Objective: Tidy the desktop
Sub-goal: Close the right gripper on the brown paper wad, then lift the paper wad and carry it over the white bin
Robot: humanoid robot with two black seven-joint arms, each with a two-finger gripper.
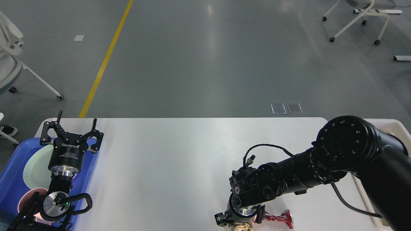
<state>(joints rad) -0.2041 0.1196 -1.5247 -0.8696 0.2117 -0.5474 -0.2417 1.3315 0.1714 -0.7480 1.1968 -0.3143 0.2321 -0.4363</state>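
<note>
Head view: the desktop (179, 160) fills the lower half of the view, its far edge toward the grey floor. At the desk's left edge sits a blue tray (13, 179) holding a pale green plate (35, 166) and a pink cup (25, 200). The left gripper (71, 130) hangs over the tray's far corner, fingers spread wide and holding nothing. At the near edge, the right gripper (236, 224) points down onto crumpled brown paper (243, 227); whether it grips is impossible to tell. A red foil wrapper (279, 218) lies just beside the paper.

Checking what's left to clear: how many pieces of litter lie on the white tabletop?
2, both at the near edge by the right pincer: a crumpled tan paper ball beneath it, and a red shiny foil wrapper beside it. More may be hidden.
</note>
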